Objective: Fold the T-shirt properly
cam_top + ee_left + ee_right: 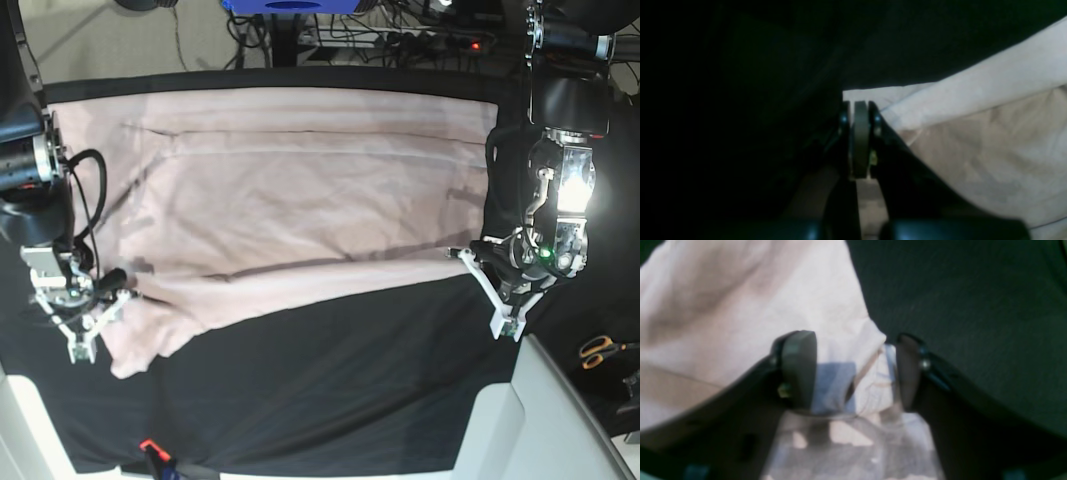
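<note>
T-shirt (300, 190) spread across black table cloth (340, 380), pale pink, wide and mostly flat, with long creases running side to side and one soft lobe sagging toward the near edge, just beside right gripper (85, 320). Judged early in the fold: one long edge apparently drawn over, no compact rectangle yet, sleeves and further folds left to do.

Left gripper (860, 110) pinched narrow on a thin corner of the shirt, pads pressed together with pale fabric showing just past the tips and streaming away to one side. In the base view, that corner stretched taut to the gripper, at the shirt's side edge.

Right gripper part-way apart in its wrist view, a rumpled fabric point lying between the fingers (800, 370), nearer the far pad than the other; no clamping visible, so no hold claimed. Bare cloth directly beyond the outer finger.

Further out: scissors (600, 350) with orange handles past the left gripper, off the cloth, well apart from the shirt. A small orange-and-black object (150, 448) at the near cloth edge, below the right gripper, too small to identify. Cables (420, 35) beyond the far edge. Nothing lying on the shirt itself; the loose lobe and creases judged the main nuisance for a clean fold.
</note>
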You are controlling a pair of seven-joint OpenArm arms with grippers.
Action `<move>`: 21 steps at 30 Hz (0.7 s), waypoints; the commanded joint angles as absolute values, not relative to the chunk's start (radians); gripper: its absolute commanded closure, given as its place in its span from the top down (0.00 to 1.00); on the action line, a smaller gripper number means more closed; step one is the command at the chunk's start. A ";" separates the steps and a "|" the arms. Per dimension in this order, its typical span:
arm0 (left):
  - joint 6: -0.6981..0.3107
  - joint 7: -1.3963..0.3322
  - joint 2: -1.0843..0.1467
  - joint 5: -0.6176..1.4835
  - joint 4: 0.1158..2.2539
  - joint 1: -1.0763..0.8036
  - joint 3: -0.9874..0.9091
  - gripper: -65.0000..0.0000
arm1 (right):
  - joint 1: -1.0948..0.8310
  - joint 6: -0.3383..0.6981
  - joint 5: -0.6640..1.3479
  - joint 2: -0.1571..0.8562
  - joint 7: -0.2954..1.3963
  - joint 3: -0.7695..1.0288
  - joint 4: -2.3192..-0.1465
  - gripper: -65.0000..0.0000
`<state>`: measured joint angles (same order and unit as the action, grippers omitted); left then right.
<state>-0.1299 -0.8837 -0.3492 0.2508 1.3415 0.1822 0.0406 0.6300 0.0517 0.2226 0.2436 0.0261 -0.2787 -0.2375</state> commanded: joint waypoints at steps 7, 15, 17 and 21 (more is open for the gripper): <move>-0.124 -0.871 -0.358 0.249 1.359 0.200 0.035 0.00 | 0.621 0.045 0.220 0.265 0.012 -0.274 -0.318 0.04; -0.124 -0.871 -0.360 0.249 1.359 0.200 0.035 0.00 | 0.464 0.045 0.220 0.292 0.194 -0.237 -0.680 0.00; -0.124 -0.871 -0.360 0.249 1.359 0.200 0.035 0.00 | 0.409 0.045 0.219 0.292 0.257 -0.171 -0.794 0.00; -0.124 -0.871 -0.360 0.249 1.359 0.200 0.035 0.00 | 0.343 0.045 0.219 0.289 0.404 -0.096 -0.957 0.00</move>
